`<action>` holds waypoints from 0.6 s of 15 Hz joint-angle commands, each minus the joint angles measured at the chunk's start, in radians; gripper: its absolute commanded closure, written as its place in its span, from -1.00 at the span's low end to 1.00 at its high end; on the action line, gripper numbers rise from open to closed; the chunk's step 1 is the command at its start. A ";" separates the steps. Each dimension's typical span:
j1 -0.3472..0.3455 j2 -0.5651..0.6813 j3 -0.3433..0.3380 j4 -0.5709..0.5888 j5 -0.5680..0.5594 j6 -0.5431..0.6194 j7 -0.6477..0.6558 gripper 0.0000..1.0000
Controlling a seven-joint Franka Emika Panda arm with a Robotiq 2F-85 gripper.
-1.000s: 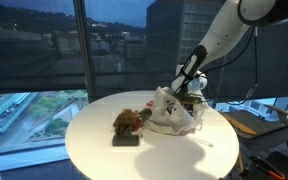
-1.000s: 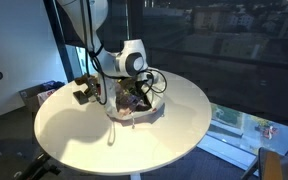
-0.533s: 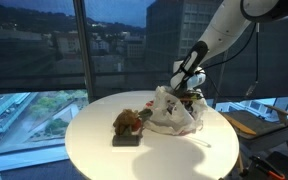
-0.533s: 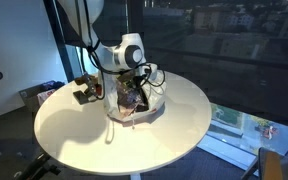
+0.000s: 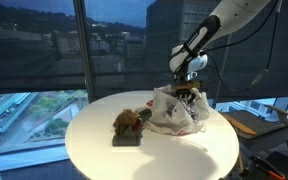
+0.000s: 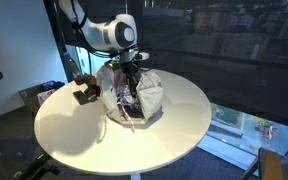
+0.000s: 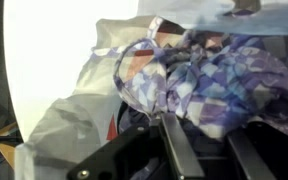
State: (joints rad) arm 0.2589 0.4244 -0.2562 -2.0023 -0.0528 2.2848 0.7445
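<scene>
A crumpled white plastic bag [image 5: 170, 113] [image 6: 136, 100] sits near the middle of the round white table [image 5: 99, 155] [image 6: 69, 135]. A purple-and-white checkered cloth [image 7: 214, 75] bulges out of it. My gripper [image 5: 189, 93] [image 6: 132, 68] [image 7: 210, 128] reaches down into the bag's mouth, and in an exterior view the bag stands around its fingers. In the wrist view the dark fingers [image 7: 179, 150] pinch a fold of the checkered cloth, with the bag's white plastic [image 7: 69, 125] beside them on the left.
A brown stuffed toy [image 5: 127, 121] lies on a dark block beside the bag; it also shows as a dark shape [image 6: 85, 93] at the table's far side. Tall window panes stand close behind the table. A cardboard box with clutter [image 5: 259, 112] is off the table's side.
The jaws have closed on the cloth. The gripper has then risen, with its fingers still in the bag's mouth, and the bag's top is about as high as before.
</scene>
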 commanded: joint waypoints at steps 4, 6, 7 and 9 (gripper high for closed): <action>-0.048 -0.297 0.074 -0.178 -0.104 -0.013 0.128 0.86; -0.057 -0.396 0.093 -0.233 -0.197 0.011 0.201 0.86; -0.065 -0.448 0.106 -0.259 -0.263 0.029 0.240 0.86; -0.097 -0.538 0.150 -0.286 -0.364 0.039 0.261 0.86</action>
State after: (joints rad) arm 0.2107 0.0557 -0.1693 -2.1960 -0.2923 2.2829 0.9450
